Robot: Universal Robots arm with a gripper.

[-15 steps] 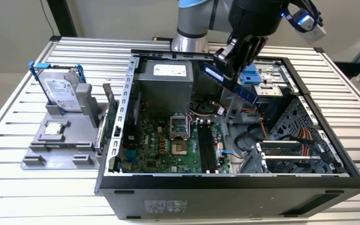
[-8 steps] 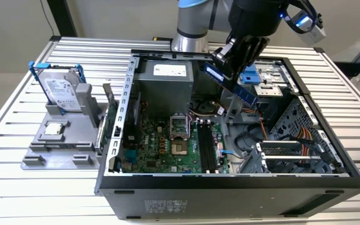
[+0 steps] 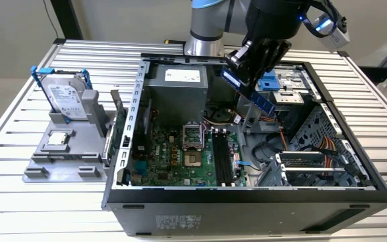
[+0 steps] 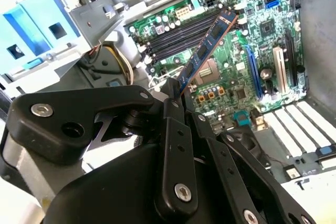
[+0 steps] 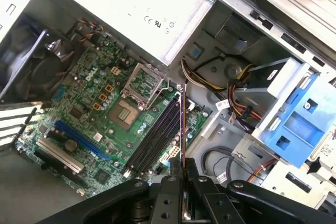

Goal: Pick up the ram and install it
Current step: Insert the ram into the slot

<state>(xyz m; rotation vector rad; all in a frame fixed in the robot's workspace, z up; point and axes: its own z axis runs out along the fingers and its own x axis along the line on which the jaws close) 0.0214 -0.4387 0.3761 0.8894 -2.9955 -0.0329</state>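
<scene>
- My fingers (image 4: pixel 171 109) are closed narrow on the ram (image 4: pixel 207 48) near its middle, with the stick jutting out on both sides of the fingertips.
- I hold the ram in the air, tilted, above the open case (image 3: pixel 247 194). It sits over the gap between the power supply (image 3: pixel 177 93) and the drive cage, apart from the slots (image 3: pixel 220 159) and touching nothing but me.
- In the first wrist view the ram (image 5: pixel 181 124) shows edge-on and runs at a clear angle to the line of the slots (image 5: pixel 157 135).
- I judge the step in hand to be bringing the stick to a slot. To do it well I should:
  - keep the grip firm so the stick cannot pivot;
  - level the tilt until its long edge lies flat over the slot;
  - square it along the slot's length, with both ends inside the end latches;
  - stay clear of the cables near the drive cage.
- My count is one ram and one motherboard (image 4: pixel 247 77).
- I count four slots, as far as I can tell, all looking bare.
- On the grey stand (image 3: pixel 62 156) beside the case are one hard drive (image 3: pixel 66 98) and one processor chip (image 3: pixel 59 137).
- Case and stand both rest on the slatted tabletop (image 3: pixel 46 212).
</scene>
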